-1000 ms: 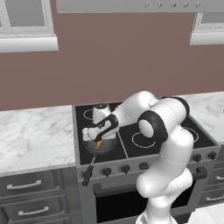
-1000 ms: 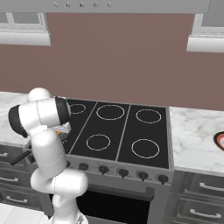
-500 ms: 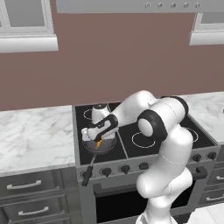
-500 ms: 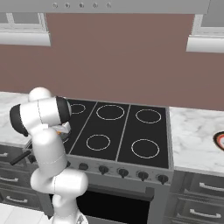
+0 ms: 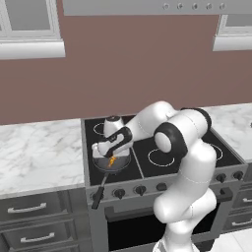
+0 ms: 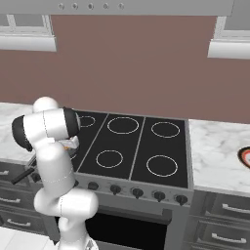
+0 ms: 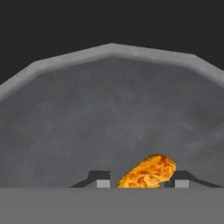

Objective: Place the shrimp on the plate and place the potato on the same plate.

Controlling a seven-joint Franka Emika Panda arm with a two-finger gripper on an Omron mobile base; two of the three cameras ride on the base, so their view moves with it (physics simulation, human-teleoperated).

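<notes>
A small curved orange shrimp point(image 7: 148, 173) lies on the grey floor of the black long-handled frying pan point(image 7: 109, 100). My gripper point(image 7: 142, 183) is low in the pan and open, one finger on each side of the shrimp, the right one touching it. From the left base view the gripper point(image 5: 112, 156) hangs over the pan point(image 5: 101, 166) at the stove's front left burner, with the shrimp point(image 5: 112, 161) beneath it. A sliver of the plate point(image 6: 245, 157) with its orange-red ring shows at the far right on the counter. The potato is out of view.
The pan's handle point(image 5: 97, 193) sticks out past the stove's front edge. The black stove top point(image 6: 136, 144) has several burners, with knobs along its front. Marble counters point(image 5: 39, 152) lie on both sides, and a brown wall stands behind.
The gripper has risen slightly from the pan floor around the shrimp; otherwise the arm and the scene look the same.
</notes>
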